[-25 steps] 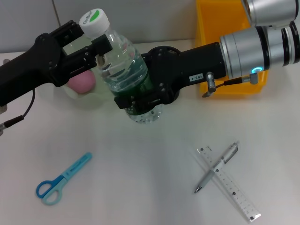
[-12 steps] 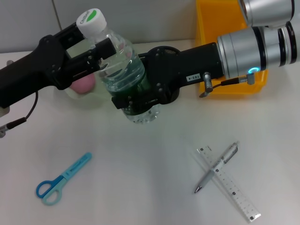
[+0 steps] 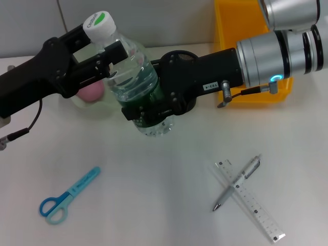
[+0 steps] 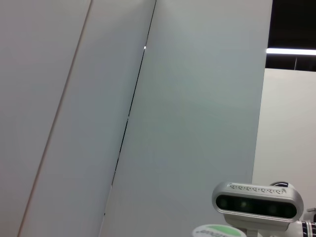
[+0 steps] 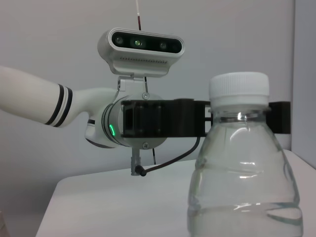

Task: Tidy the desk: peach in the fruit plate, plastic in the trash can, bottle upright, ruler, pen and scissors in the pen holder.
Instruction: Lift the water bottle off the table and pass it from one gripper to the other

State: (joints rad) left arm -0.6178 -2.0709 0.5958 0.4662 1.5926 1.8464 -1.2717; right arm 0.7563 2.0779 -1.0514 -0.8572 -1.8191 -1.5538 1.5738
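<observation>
A clear water bottle [image 3: 134, 77] with a white and green cap is held in the air over the middle back of the table. My right gripper [image 3: 151, 110] is shut around its lower body. My left gripper [image 3: 110, 61] comes in from the left and is shut on the bottle's neck just under the cap; the right wrist view shows that left gripper [image 5: 238, 121] with black fingers [image 5: 197, 123] on both sides of the neck. The pink peach [image 3: 91, 91] lies in the pale fruit plate [image 3: 105, 108] behind the left gripper. Blue scissors [image 3: 66, 196] lie front left. A silver pen [image 3: 237, 183] lies across the clear ruler [image 3: 256, 207] front right. Pen holder and plastic are out of view.
A yellow bin [image 3: 230, 20] stands at the back right, partly behind my right arm. A loose black cable [image 3: 20, 130] hangs near the left table edge. The left wrist view shows wall panels, my right wrist camera and the bottle's cap.
The bottle and both grippers have barely moved over the last second. The scissors, pen and ruler have not moved.
</observation>
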